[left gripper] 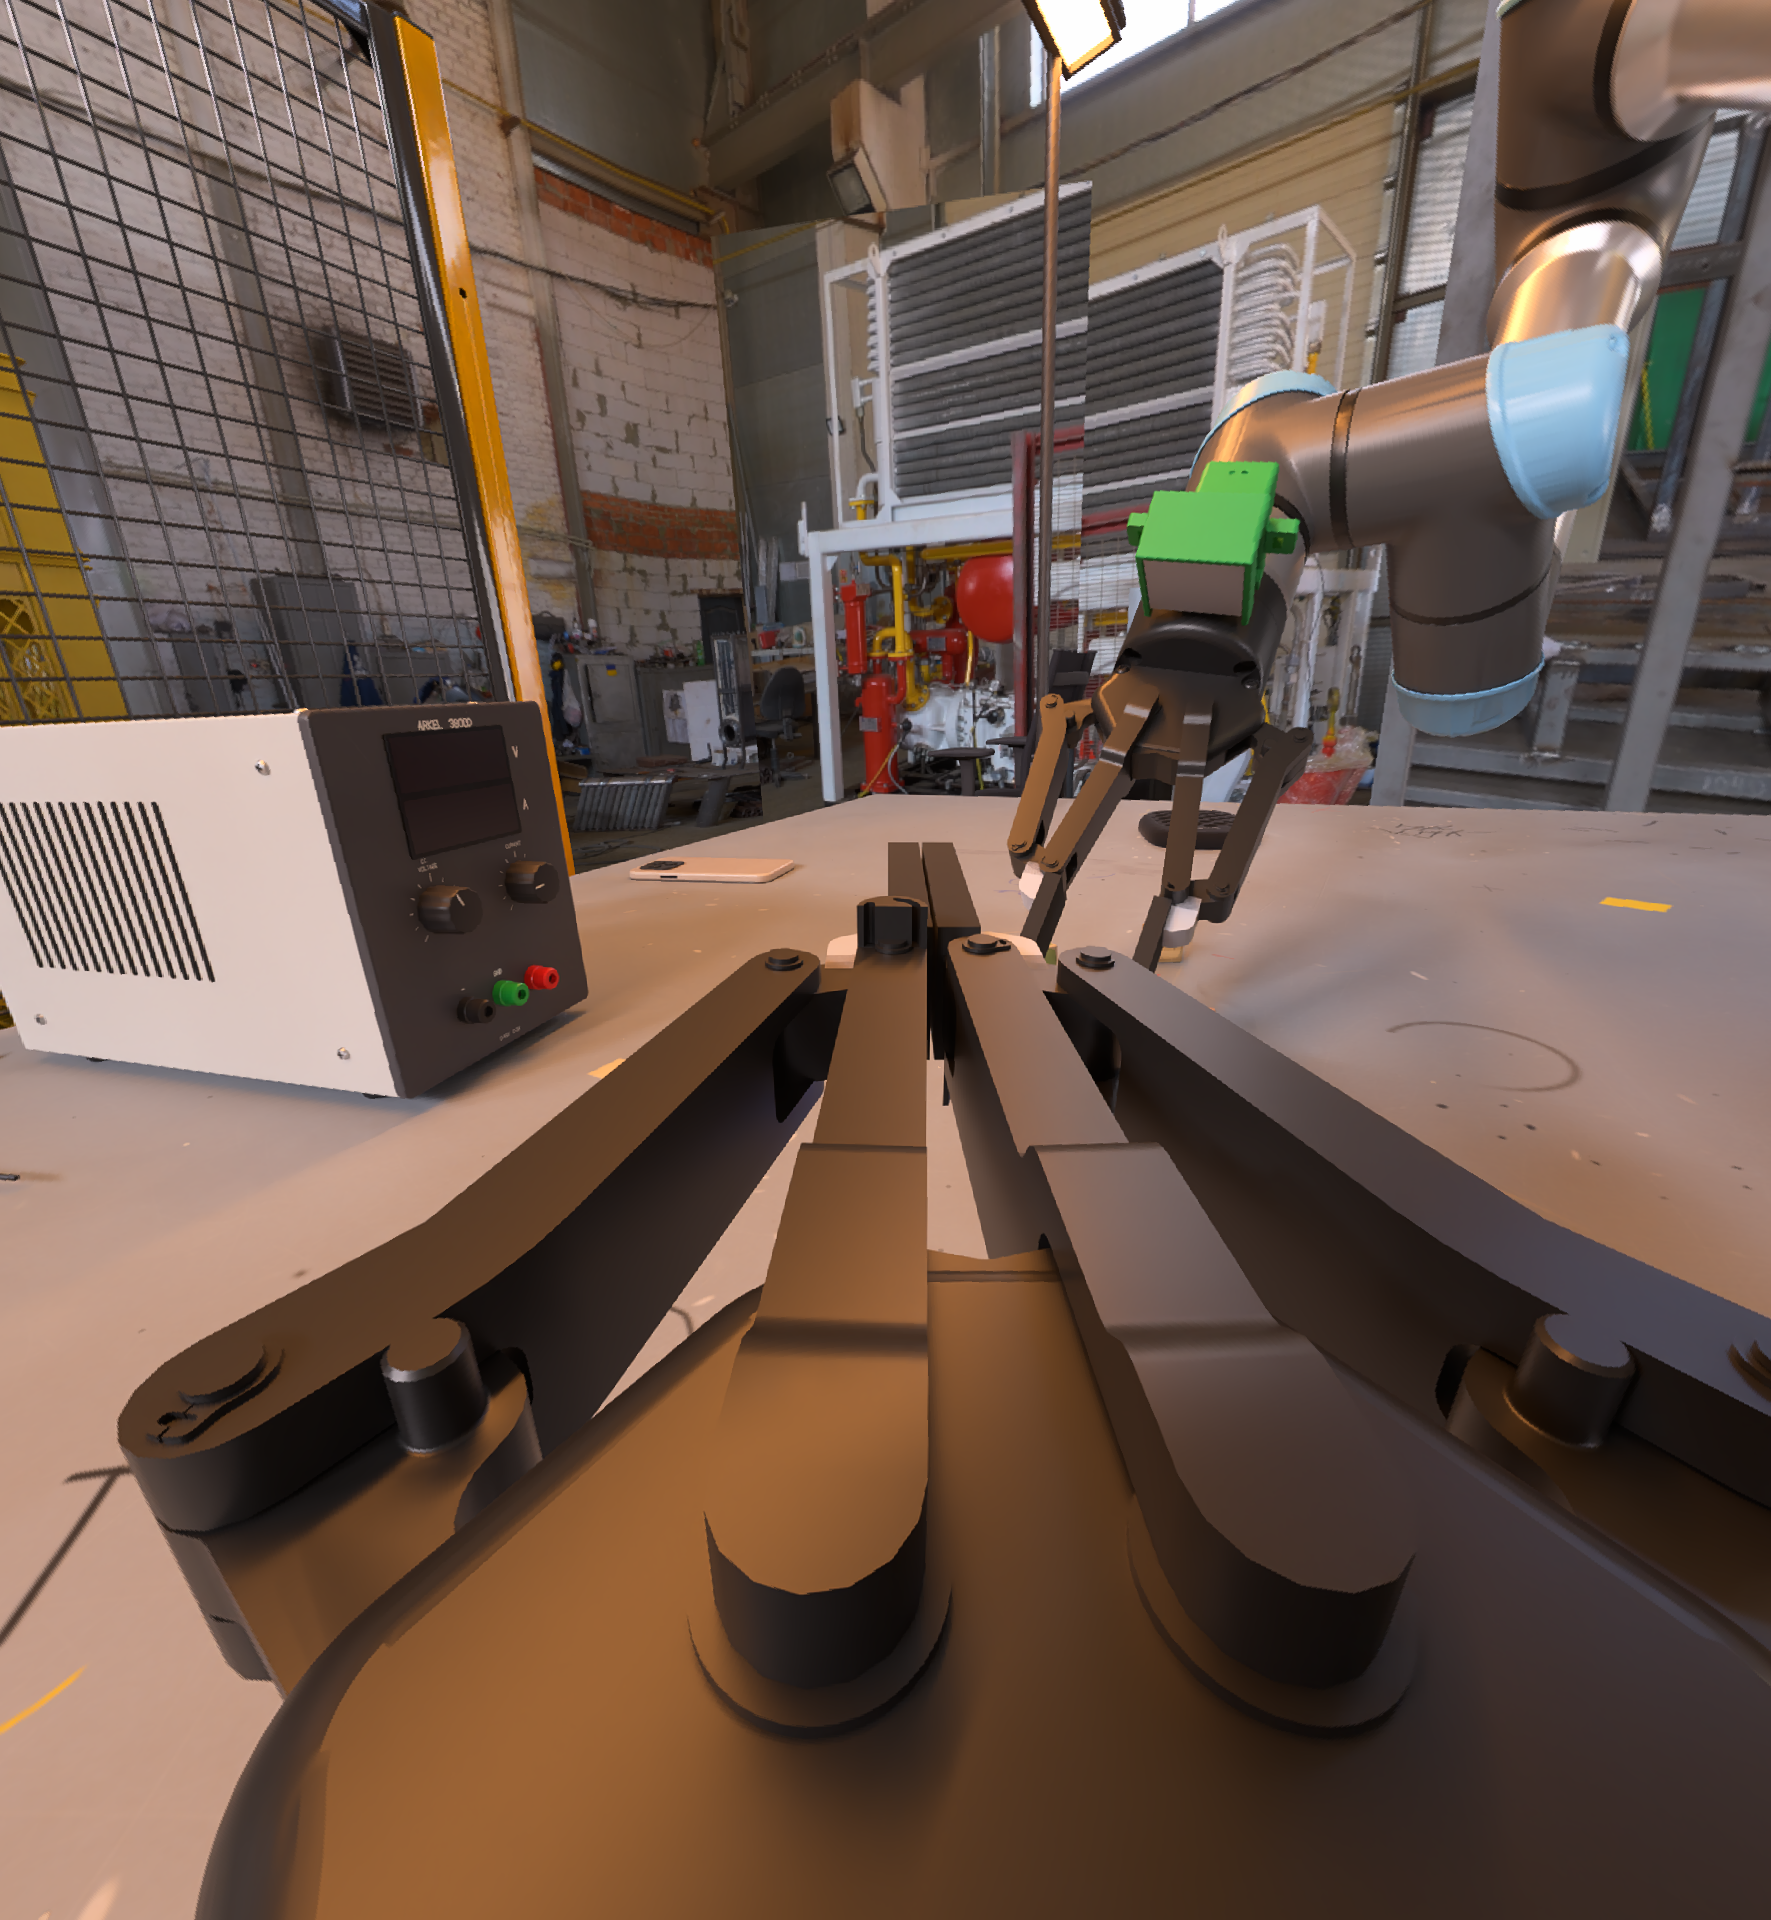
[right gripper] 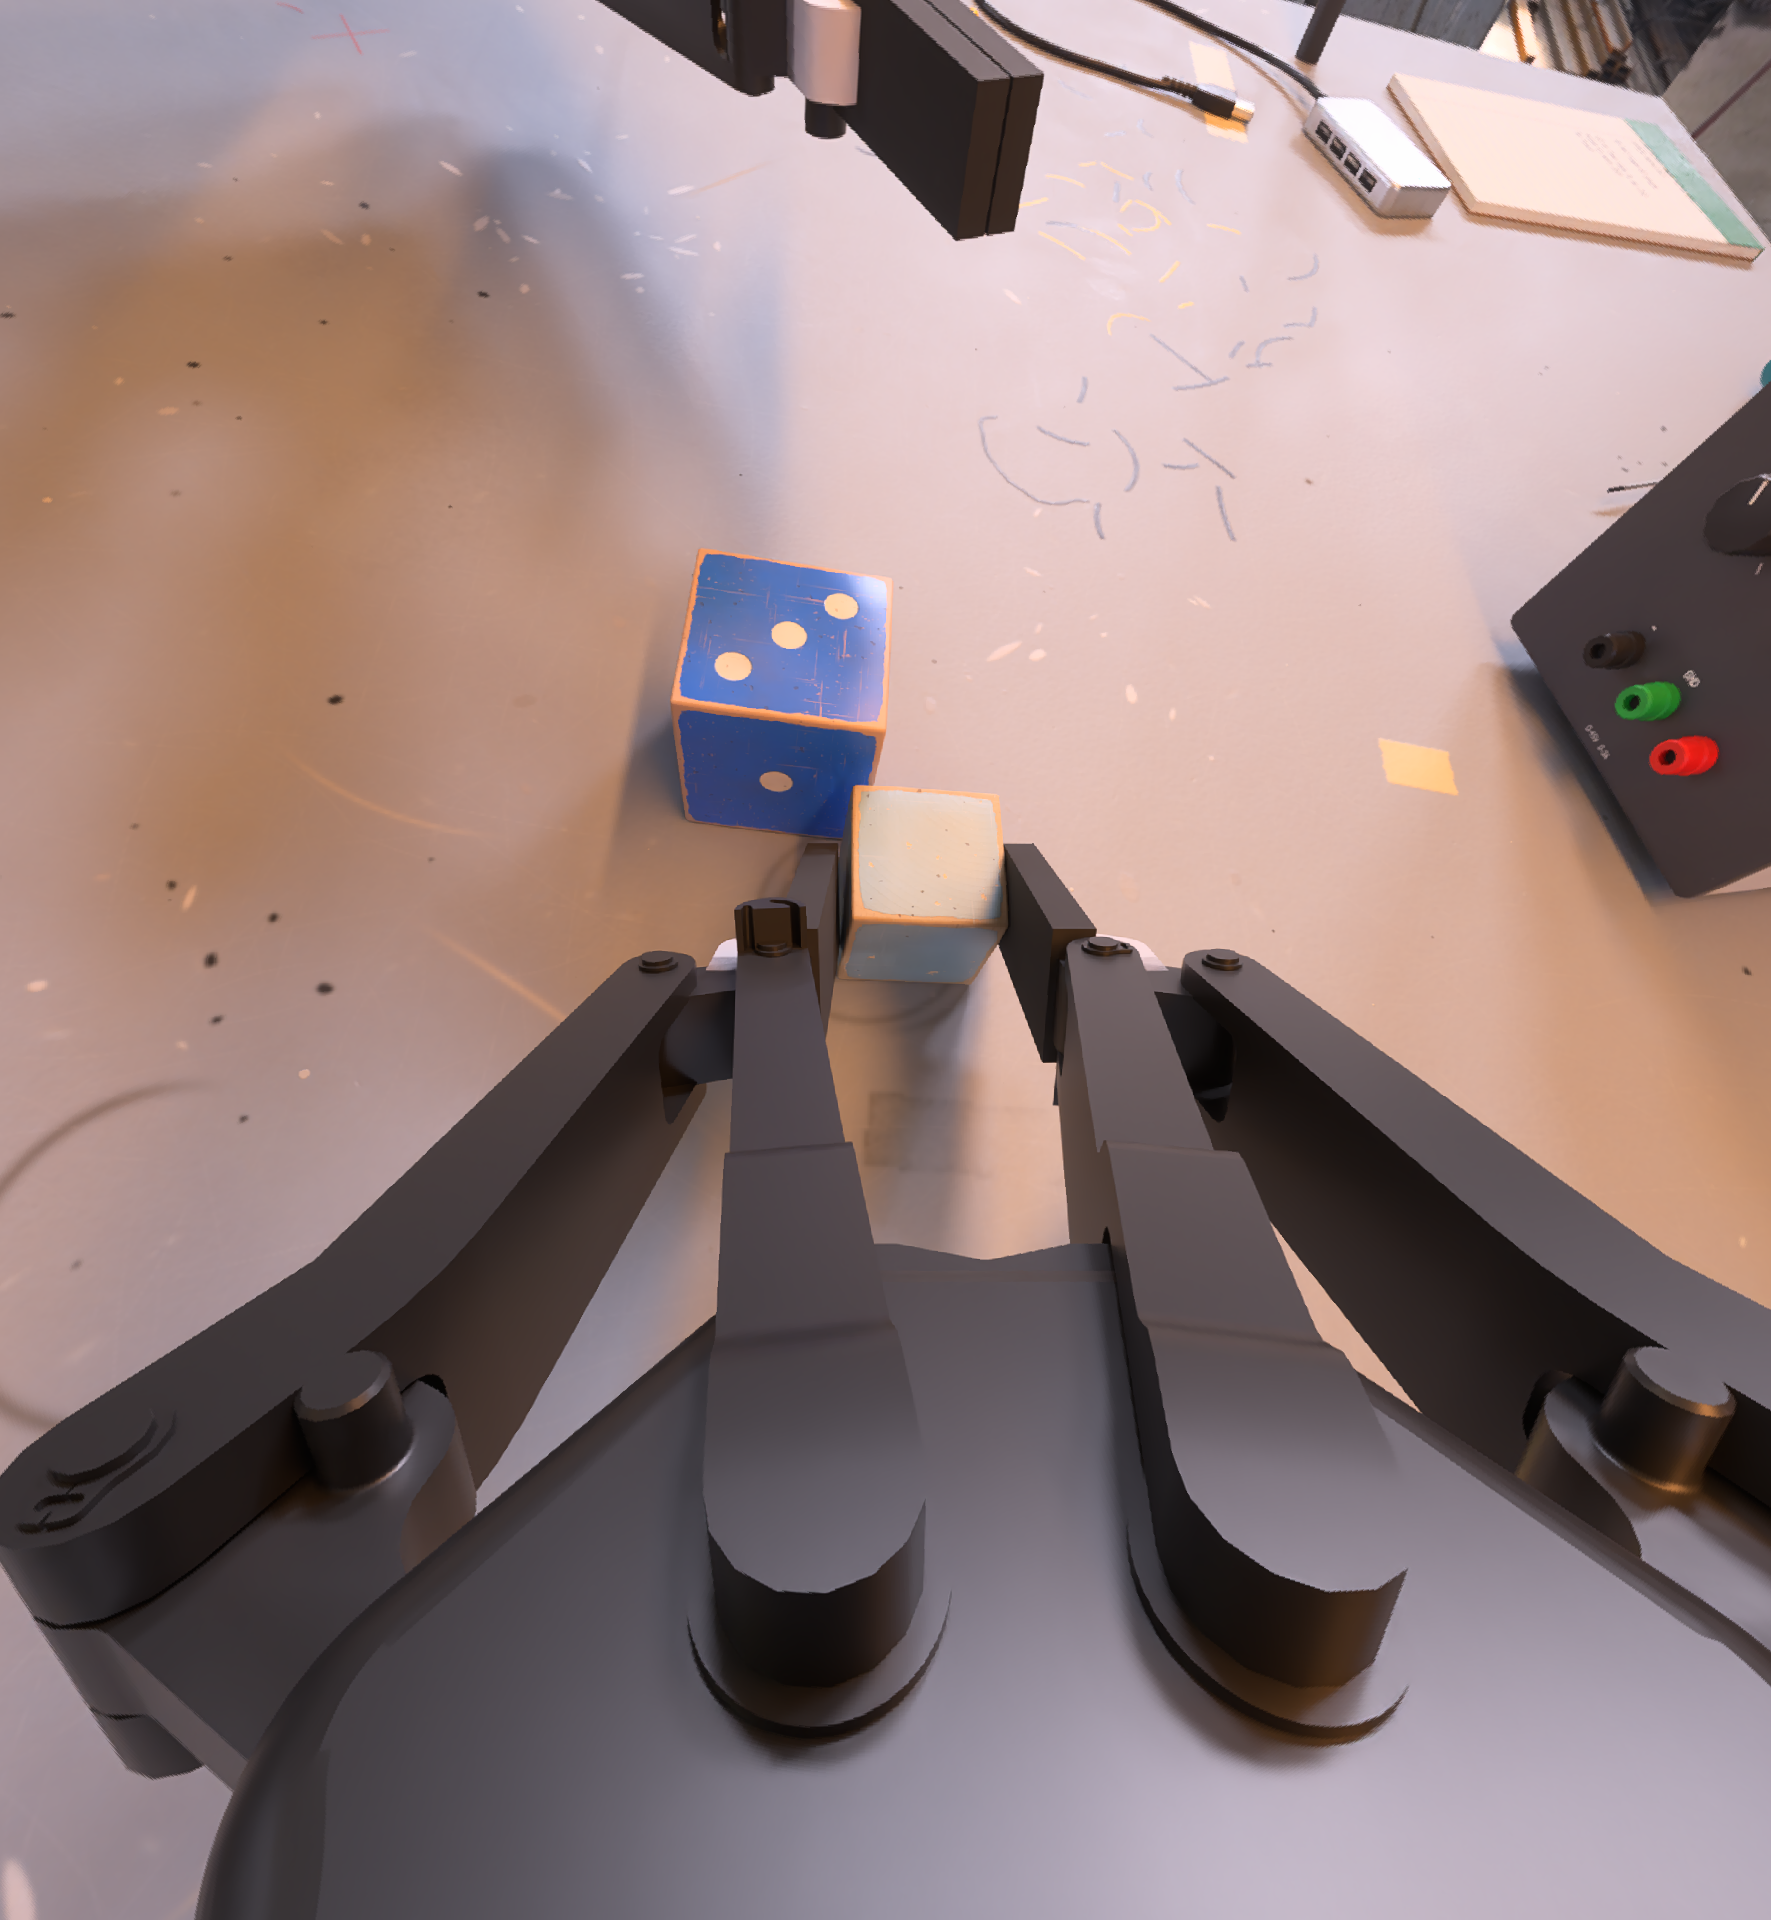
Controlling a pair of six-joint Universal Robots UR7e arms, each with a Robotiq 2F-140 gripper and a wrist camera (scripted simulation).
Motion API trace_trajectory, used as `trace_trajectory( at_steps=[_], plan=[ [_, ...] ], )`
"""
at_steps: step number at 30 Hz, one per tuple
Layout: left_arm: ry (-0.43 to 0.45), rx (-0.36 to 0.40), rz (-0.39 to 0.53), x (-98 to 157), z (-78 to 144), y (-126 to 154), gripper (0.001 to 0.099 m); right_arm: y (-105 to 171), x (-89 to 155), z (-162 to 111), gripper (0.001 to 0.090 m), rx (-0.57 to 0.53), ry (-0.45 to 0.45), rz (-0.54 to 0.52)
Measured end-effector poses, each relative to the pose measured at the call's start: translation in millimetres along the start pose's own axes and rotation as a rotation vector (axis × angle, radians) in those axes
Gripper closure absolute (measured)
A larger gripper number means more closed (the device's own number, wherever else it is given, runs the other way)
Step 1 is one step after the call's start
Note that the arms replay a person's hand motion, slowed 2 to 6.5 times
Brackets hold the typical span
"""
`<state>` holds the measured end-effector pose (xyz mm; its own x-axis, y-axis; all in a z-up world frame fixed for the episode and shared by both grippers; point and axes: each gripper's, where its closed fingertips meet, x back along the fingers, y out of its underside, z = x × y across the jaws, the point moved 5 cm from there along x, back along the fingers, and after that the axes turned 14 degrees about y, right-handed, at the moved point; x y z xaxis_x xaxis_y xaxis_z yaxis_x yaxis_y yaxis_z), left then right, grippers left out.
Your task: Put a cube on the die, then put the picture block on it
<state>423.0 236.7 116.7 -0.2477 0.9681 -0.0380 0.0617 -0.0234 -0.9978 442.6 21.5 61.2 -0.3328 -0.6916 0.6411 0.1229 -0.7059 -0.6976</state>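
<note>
In the right wrist view, my right gripper (right gripper: 922, 871) is shut on a pale blue cube (right gripper: 925, 868), one pad on each side. The cube is low over the table, and I cannot tell whether it touches it. A blue die with pale dots (right gripper: 782, 665) stands on the table just beyond and left of the cube, three dots up. My left gripper (left gripper: 925, 878) is shut and empty, held low over the table. It also shows at the top of the right wrist view (right gripper: 969, 145). The right gripper shows farther off in the left wrist view (left gripper: 1109, 906). No picture block is in view.
A white and dark power supply (left gripper: 237, 883) stands on the table (left gripper: 1483, 987) at the left; it also shows at the right of the right wrist view (right gripper: 1712, 665). A phone (left gripper: 712, 871) lies behind it. A USB hub (right gripper: 1374, 156) with cables and a notebook (right gripper: 1577, 166) lie at the far right.
</note>
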Motion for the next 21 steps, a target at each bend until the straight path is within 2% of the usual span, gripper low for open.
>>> trace_trajectory(
  at_steps=[9, 14, 21],
  plan=[
    [-0.002, 0.001, -0.002, 0, 0, 0, 0.0992, -2, 5, 10, 0.0488, -0.038, 0.044, 0.003],
    [-0.002, 0.004, 0.0, 0, 0, 0, 0.0992, -11, 16, 16, 0.0488, -0.101, 0.053, 0.073],
    [-0.002, 0.011, 0.0, 0, -1, 0, 0.0992, -39, 35, 15, 0.0489, -0.17, 0.021, 0.199]
  ],
)
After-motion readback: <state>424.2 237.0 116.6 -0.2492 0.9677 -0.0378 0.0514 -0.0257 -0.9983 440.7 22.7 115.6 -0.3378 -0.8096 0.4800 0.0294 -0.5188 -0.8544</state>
